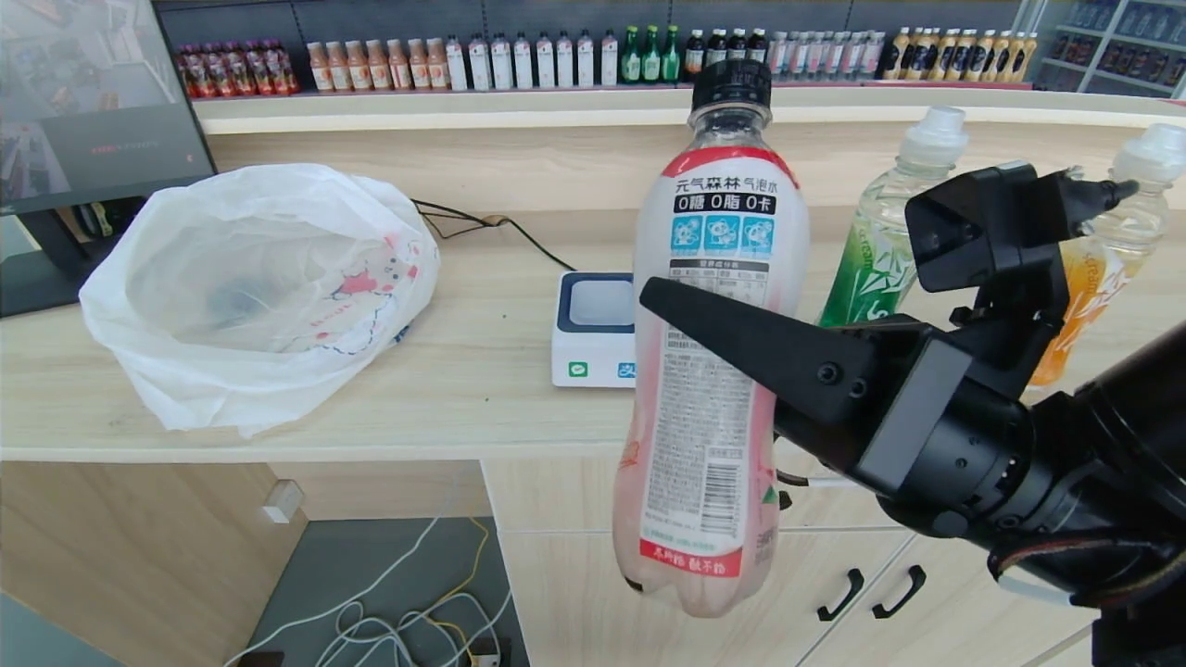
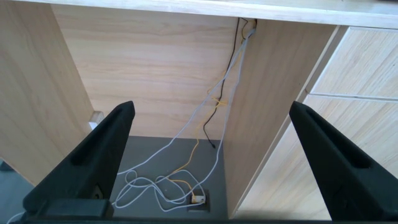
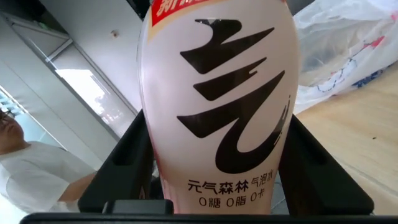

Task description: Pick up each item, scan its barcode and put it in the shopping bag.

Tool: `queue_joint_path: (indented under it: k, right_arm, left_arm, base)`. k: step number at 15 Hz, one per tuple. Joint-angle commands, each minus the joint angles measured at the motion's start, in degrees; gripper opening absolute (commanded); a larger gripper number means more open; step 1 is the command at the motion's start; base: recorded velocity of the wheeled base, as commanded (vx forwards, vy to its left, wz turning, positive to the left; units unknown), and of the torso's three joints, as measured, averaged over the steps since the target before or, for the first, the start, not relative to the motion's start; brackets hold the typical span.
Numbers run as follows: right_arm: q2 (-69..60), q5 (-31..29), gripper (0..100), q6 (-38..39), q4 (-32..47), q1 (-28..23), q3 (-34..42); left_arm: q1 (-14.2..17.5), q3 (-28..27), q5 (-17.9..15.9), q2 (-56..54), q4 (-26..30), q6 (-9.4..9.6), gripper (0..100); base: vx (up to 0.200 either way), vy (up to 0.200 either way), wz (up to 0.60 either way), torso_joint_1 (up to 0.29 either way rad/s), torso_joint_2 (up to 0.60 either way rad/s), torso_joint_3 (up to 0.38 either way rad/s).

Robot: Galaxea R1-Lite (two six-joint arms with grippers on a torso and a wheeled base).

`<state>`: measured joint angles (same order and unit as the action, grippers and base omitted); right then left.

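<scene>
Pink bottle (image 1: 709,371) is up in the air, upright, cap on, clamped mid-body by the right gripper (image 1: 713,320). Scanner (image 1: 593,329) sits on the counter (image 1: 445,408) behind it, shopping bag (image 1: 259,278) further to the robot's left. Left gripper (image 2: 211,109) hangs below the counter, spread wide, empty. Risks I'd flag: barcode (image 1: 718,486) sits low on the label facing the robot, scanner window faces up, so it needs a big tilt, and the smooth round body could twist or slide in the jaws. Bottle base may clip the scanner or counter edge. Bag mouth is slumped, so the bottle could snag the rim. Green bottle (image 1: 876,250) and orange bottle (image 1: 1103,269) stand close by the arm, so a swing might topple them.
</scene>
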<state>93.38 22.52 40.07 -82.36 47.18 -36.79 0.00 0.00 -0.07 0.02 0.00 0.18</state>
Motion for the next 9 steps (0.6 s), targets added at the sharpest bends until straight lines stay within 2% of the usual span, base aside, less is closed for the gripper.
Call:
queue_joint_path:
  k: [1, 4, 7, 9]
  right_arm:
    - [-1.4, -1.2, 0, -3.5, -0.1, 0.1, 0.8]
    - [-2.9, -4.9, 0, -12.7, -0.1, -0.9, 3.2]
    - [-5.7, -15.2, 0, -20.9, 0.0, -0.8, 5.5]
    - [-6.0, -24.6, 0, -25.7, 0.0, -0.8, 5.2]
  left_arm:
    - [0.0, 0.0, 0.1, 0.0, 0.0, -0.01, 100]
    - [0.0, 0.0, 0.1, 0.0, 0.0, -0.01, 100]
    - [0.0, 0.0, 0.0, 0.0, 0.0, -0.01, 100]
    - [0.0, 0.0, 0.0, 0.0, 0.0, -0.01, 100]
  base:
    - [0.000, 0.000, 0.00, 0.000, 0.00, 0.000]
    - [0.000, 0.000, 0.00, 0.000, 0.00, 0.000]
    - [0.000, 0.000, 0.00, 0.000, 0.00, 0.000]
    - [0.000, 0.000, 0.00, 0.000, 0.00, 0.000]
